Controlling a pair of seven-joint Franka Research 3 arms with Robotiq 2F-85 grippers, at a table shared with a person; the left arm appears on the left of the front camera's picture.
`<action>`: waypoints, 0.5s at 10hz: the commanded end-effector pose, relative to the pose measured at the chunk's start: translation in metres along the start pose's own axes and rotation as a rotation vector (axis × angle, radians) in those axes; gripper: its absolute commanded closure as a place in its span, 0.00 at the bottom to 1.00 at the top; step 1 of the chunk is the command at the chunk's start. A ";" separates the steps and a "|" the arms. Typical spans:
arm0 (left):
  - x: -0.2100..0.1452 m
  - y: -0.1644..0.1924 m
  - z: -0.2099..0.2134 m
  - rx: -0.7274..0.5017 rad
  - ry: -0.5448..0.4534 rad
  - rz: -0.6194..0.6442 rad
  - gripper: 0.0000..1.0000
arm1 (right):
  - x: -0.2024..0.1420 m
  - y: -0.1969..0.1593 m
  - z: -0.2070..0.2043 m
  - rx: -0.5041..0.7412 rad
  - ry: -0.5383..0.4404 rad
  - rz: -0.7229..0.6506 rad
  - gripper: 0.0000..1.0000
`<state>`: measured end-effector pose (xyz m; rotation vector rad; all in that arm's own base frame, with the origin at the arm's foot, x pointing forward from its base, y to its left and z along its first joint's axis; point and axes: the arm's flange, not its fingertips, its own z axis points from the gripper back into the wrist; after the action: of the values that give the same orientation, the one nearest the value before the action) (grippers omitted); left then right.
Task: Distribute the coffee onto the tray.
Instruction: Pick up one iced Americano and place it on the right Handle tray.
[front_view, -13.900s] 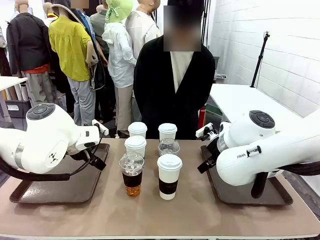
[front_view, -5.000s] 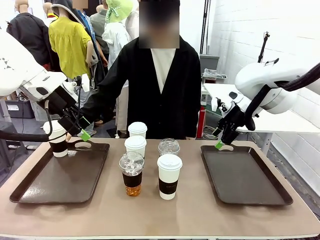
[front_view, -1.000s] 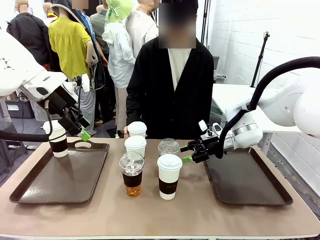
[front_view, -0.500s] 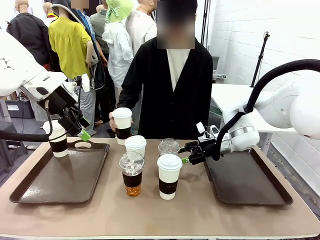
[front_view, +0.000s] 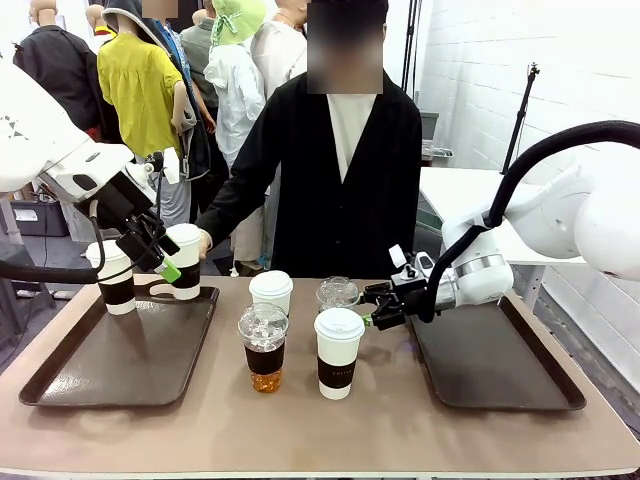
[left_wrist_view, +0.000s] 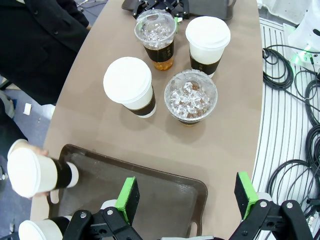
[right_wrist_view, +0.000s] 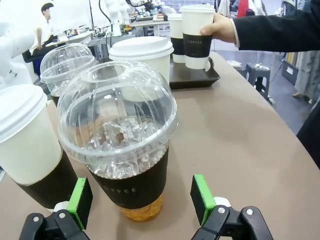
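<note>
On the left tray (front_view: 120, 370), a corner cup (front_view: 117, 280) of white paper with a dark sleeve stands at the far left corner. Just beside it, the person's hand (front_view: 203, 243) holds a second such cup, the held cup (front_view: 186, 262), upright at the tray's far edge; whether its base rests on the tray cannot be told. The left gripper (left_wrist_view: 187, 194) hangs above that same far edge, its jaws spread wide, with nothing between the green pads (left_wrist_view: 129, 200). At the middle of the table (front_view: 200, 430), four cups stand in a close square, apart from one another: a far paper cup (front_view: 270, 292) and a near iced cup (front_view: 264, 345) on the left, a far iced cup (front_view: 338, 293) and a near paper cup (front_view: 339, 350) on the right. Both iced cups have clear dome lids, ice and amber drink. The right gripper (front_view: 370, 316) reaches low from the right, level with the far iced cup's side. Its jaws are spread, and the wrist view shows that cup's base standing between the two pads (right_wrist_view: 80, 202), not pinched. Behind the gripper, the right tray (front_view: 490, 365) lies on the table.
</note>
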<state>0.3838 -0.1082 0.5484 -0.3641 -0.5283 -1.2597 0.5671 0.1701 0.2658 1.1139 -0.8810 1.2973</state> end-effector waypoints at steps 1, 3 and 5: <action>-0.002 0.002 0.001 -0.012 -0.024 -0.015 0.00 | 0.000 -0.009 -0.009 0.004 -0.034 0.023 0.00; -0.002 0.002 0.001 -0.012 -0.024 -0.015 0.00 | 0.002 -0.011 -0.017 0.032 -0.028 0.019 0.00; -0.002 0.002 0.001 -0.012 -0.024 -0.015 0.00 | 0.003 -0.013 -0.027 0.060 -0.016 0.009 0.00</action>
<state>0.3838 -0.1082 0.5484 -0.3641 -0.5283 -1.2598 0.5705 0.1896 0.2629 1.1497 -0.8755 1.3251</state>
